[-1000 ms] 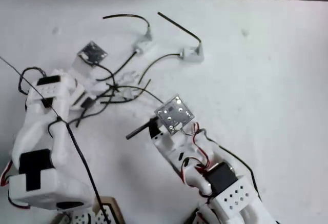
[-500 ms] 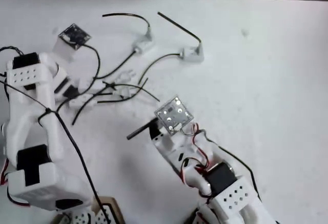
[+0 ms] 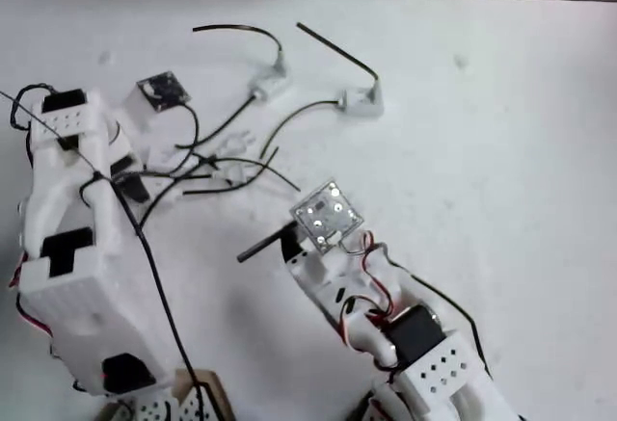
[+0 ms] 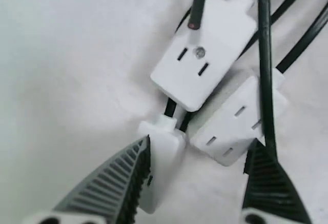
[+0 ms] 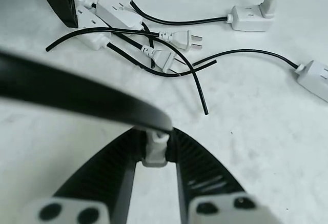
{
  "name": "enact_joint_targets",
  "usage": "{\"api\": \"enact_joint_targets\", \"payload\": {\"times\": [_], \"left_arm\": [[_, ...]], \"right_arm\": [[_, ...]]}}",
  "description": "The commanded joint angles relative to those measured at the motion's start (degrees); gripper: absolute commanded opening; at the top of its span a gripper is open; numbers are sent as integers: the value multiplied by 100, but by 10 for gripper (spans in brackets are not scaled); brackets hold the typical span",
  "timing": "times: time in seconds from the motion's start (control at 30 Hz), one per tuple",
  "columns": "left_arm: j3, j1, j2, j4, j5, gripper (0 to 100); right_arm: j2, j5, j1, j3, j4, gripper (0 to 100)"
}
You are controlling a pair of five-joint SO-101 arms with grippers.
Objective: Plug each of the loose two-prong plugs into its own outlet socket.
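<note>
partly hidden, 1 white plug [image 5: 154, 155] sits clamped in the right gripper [image 5: 154, 138].

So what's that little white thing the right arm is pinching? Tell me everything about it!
It's a small white plug, plastic by the look, pinched between the black jaws of the right gripper. A thick black cord comes out of the end that pokes past the jaws and curves away sideways. Its prongs are hidden. It sits over the white table, and only the jaws seem to touch it.
</note>
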Motion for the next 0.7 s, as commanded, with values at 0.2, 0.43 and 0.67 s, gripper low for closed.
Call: {"api": "enact_joint_targets", "payload": {"times": [0.2, 0.43, 0.67], "left_arm": [[-352, 374, 567, 659, -360, 211], [-290, 558, 664, 791, -352, 181], [-396, 470, 664, 818, -26, 286]], "right_arm": [[-66, 9, 13, -53, -22, 18], [-66, 18, 22, -53, -22, 18], [-66, 18, 22, -53, -22, 18]]}}
